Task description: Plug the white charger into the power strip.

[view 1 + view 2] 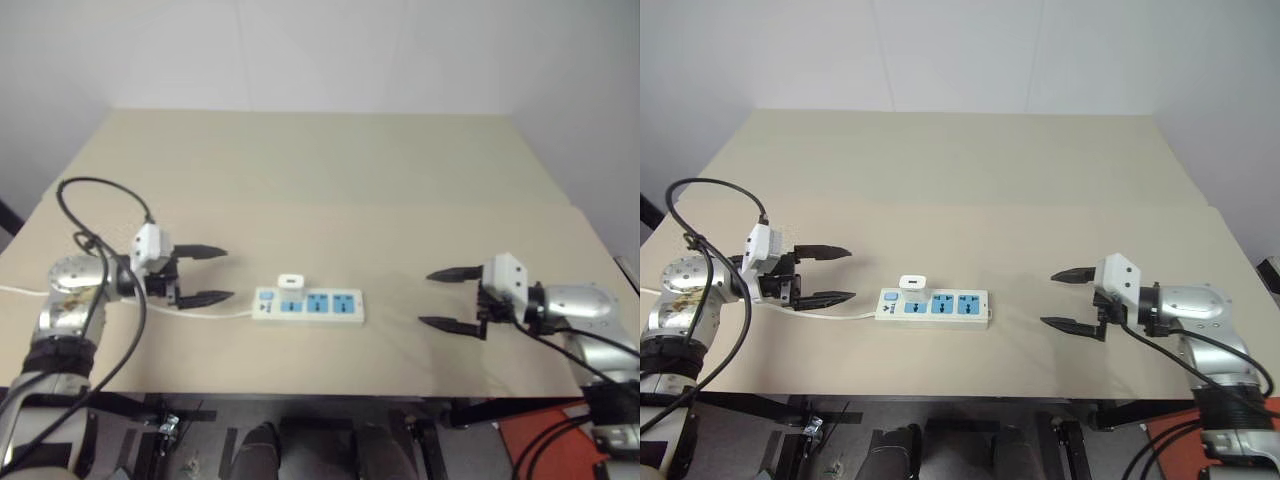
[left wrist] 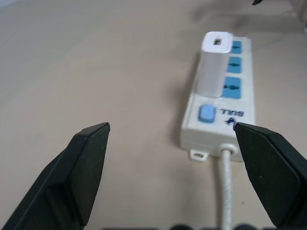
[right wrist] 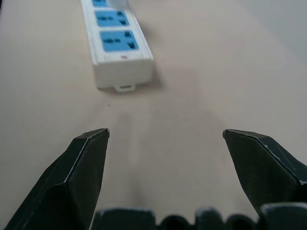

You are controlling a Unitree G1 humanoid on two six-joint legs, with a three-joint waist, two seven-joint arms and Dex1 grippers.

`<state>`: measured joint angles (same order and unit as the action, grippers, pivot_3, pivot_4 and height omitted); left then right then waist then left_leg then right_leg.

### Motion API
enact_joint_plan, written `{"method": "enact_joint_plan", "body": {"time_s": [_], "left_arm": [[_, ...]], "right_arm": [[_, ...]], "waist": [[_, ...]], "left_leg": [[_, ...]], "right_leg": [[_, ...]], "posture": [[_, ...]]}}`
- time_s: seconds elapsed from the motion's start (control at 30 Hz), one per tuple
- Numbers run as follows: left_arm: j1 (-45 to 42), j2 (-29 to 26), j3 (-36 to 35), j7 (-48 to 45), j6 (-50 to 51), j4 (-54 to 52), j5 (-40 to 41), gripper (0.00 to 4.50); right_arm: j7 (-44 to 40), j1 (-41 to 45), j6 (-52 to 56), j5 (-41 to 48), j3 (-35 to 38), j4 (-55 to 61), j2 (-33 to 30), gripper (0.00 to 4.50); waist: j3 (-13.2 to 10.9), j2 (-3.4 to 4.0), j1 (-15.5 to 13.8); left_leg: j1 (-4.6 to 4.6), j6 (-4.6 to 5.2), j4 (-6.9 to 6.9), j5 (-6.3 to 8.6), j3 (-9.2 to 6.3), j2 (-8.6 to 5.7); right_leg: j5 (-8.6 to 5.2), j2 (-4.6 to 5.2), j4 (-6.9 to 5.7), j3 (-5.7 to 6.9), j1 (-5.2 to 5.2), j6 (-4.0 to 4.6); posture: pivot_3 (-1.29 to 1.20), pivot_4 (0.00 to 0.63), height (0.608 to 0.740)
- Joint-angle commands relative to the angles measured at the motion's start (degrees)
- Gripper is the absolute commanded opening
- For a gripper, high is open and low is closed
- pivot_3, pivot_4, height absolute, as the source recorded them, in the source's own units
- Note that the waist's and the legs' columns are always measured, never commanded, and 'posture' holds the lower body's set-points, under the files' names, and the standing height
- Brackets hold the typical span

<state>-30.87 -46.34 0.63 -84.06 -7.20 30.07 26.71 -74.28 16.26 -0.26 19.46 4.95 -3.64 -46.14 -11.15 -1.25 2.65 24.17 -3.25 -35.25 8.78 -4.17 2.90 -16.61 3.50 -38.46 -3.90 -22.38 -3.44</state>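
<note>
The desk (image 1: 320,180) is viewed from above by both eye views; the power strip (image 2: 218,103) is faced closely from opposite ends by the wrist views.

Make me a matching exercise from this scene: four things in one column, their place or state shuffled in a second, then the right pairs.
Things:
1. white charger
2. power strip
3. left gripper
4. right gripper

Place or state:
A. open, empty, beyond the strip's end with no cord
B. lies flat on the table
C. open, empty, over the strip's cord
D. stands upright in the socket nearest the switch

Pairs: 1-D, 2-B, 3-C, 4-A
</note>
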Motion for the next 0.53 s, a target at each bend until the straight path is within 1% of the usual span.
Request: {"method": "enact_joint_plan", "body": {"time_s": [0.03,0.13,0.3,0.4,0.53], "left_arm": [[0.91,1.41,-3.36,-2.33,-3.29,-3.28,1.42,4.48],[2.41,1.74,-4.56,-2.44,-2.28,-5.28,1.6,4.48],[2.64,1.41,-4.48,-1.4,3.66,-8.02,1.52,4.48],[2.95,1.07,-4.94,-1.65,5.06,-9.19,1.29,4.48],[3.52,0.52,-5.53,-2.62,4.31,-8.83,0.64,4.48]], "right_arm": [[1.22,-0.43,2.85,2.48,2.03,6.37,-1.61,4.5],[2.92,-0.83,4.08,2.53,3.19,8.69,-2.64,4.5],[4.04,-3.41,5.6,3.12,4.83,10.52,-4.5,4.5],[3.89,-4.8,5.54,2.84,4.5,11.05,-5.04,4.5],[4.45,-4.3,5.36,2.33,2.98,9.65,-3.88,4.5]], "waist": [[0.01,-0.01,-0.1],[0.0,-0.01,-0.14],[0.0,-0.01,-0.49],[0.01,-0.03,-0.56],[0.01,-0.02,-0.34]], "left_leg": [[-0.01,-0.01,0.0,-0.01,0.0,0.0],[0.0,-0.03,-0.02,-0.02,0.0,-0.01],[0.05,-0.03,0.0,-0.02,0.01,-0.01],[0.04,-0.03,0.0,-0.02,0.01,-0.01],[0.02,-0.03,0.0,-0.02,0.01,0.0]], "right_leg": [[0.0,0.0,0.0,0.0,0.01,0.0],[0.01,0.0,0.03,-0.01,0.02,0.01],[0.01,0.01,0.13,-0.01,0.02,0.0],[0.01,0.0,0.17,0.0,0.04,0.0],[0.02,0.0,0.17,-0.01,0.04,0.0]], "posture": [[0.0,0.15,0.74],[0.0,0.15,0.74],[0.0,0.15,0.74],[0.0,0.15,0.74],[0.0,0.15,0.74]]}}
